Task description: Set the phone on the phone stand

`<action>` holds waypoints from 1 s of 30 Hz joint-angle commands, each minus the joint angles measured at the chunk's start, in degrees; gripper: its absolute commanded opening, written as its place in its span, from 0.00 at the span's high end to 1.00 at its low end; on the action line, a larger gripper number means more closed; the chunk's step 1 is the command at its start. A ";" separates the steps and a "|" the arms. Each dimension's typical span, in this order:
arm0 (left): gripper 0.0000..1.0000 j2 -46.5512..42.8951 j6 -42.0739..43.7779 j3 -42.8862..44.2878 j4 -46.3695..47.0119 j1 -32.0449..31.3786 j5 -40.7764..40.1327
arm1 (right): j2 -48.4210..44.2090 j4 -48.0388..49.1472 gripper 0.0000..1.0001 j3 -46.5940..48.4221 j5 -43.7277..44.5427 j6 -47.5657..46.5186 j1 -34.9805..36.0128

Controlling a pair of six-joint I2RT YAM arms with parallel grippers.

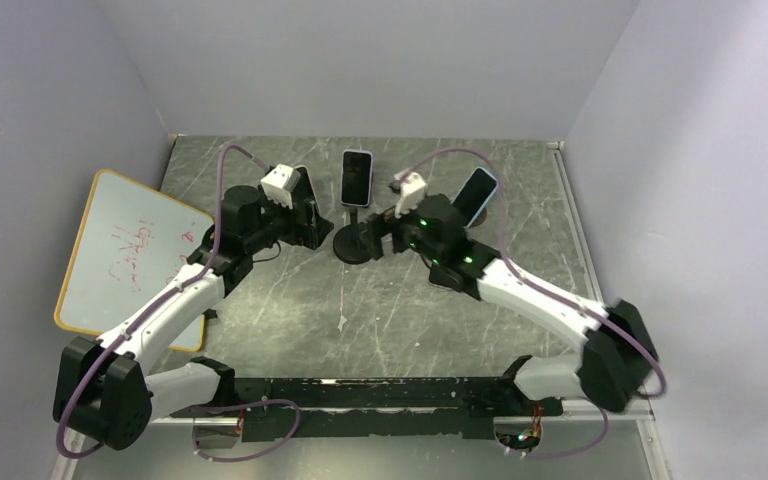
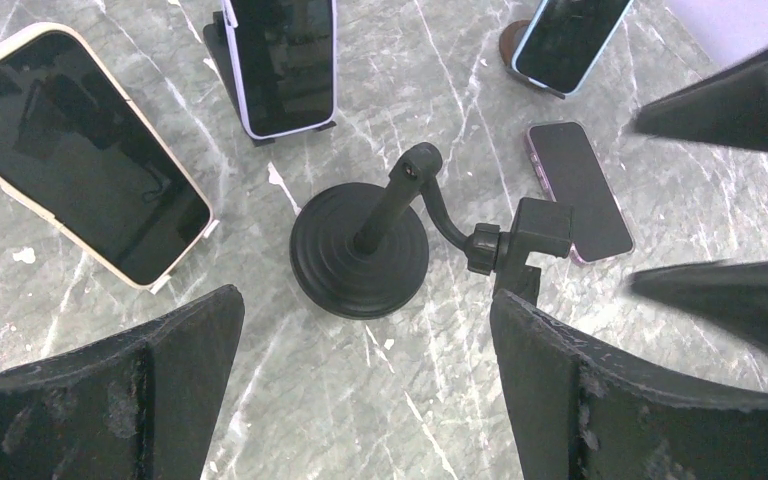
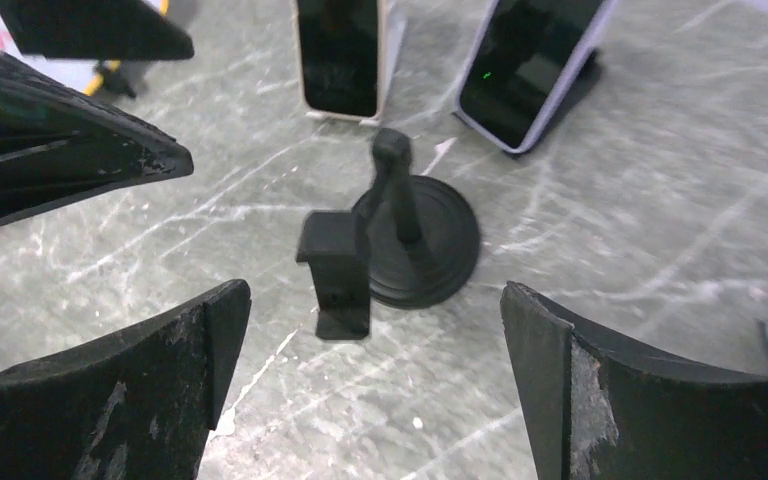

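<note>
Phone (image 2: 580, 190) lies flat, screen up, on the table (image 2: 410, 410) just beside the phone stand (image 2: 360, 250) cradle (image 2: 542, 225). Long axis diagonal, far end toward the blue-cased phone (image 2: 570, 40). Left gripper (image 2: 365, 300) and right gripper (image 3: 375, 290): jaws wide, empty.

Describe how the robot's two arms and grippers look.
The left arm and right arm have white shells, black joints and a purple cable each. A white camera block tops each wrist. Green lights glow on the right one. Gripper fingers are black, wedge-shaped, scuffed.
</note>
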 commanded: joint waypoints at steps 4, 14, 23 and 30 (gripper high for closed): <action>0.03 -0.53 0.58 1.87 -0.66 1.00 -0.18 | -17.72 -5.17 0.00 -7.76 20.35 12.33 -4.78; 0.03 0.60 -1.28 2.19 -0.07 2.11 3.87 | 4.93 -23.69 0.00 -0.82 12.20 21.66 -17.79; 0.03 0.35 -2.05 0.50 -0.50 2.12 4.84 | 12.84 -23.77 0.00 1.85 15.99 21.22 -19.11; 0.03 2.40 -2.36 1.32 -0.65 2.12 6.20 | 17.73 -23.14 0.00 3.61 17.15 23.08 -20.41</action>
